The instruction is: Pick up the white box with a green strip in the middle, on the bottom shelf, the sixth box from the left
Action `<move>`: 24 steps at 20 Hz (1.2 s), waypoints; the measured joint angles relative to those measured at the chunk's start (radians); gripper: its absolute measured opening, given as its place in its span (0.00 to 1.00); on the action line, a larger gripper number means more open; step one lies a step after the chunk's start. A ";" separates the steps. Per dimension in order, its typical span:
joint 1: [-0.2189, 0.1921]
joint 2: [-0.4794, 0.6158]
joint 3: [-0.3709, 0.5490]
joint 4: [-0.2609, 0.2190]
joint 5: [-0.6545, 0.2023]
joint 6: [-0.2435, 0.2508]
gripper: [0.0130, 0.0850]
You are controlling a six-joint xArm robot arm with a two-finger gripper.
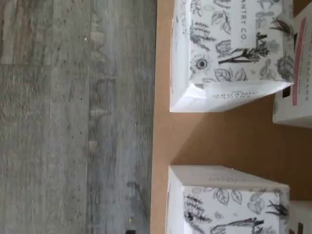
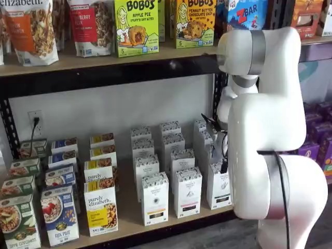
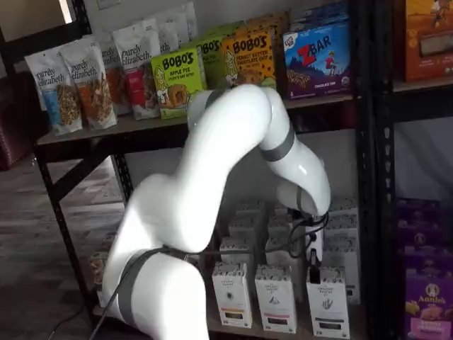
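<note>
The white box (image 2: 220, 185) is standing upright at the front of the bottom shelf (image 2: 136, 228), rightmost of the three white cartons in the front row, in both shelf views. The gripper (image 2: 224, 167) is hanging just above it, mostly hidden behind the arm (image 2: 270, 129); no gap between fingers is showing, though it is judged to be standing wide open. To do this step well, the gripper should be centring over the box's narrow patterned top and descending straight (neighbours are close). The arm is folding down from high, elbow raised, wrist pointing downward at the shelf front.
</note>
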 joint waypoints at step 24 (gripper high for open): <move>0.014 0.172 -0.185 -0.152 0.032 0.144 1.00</move>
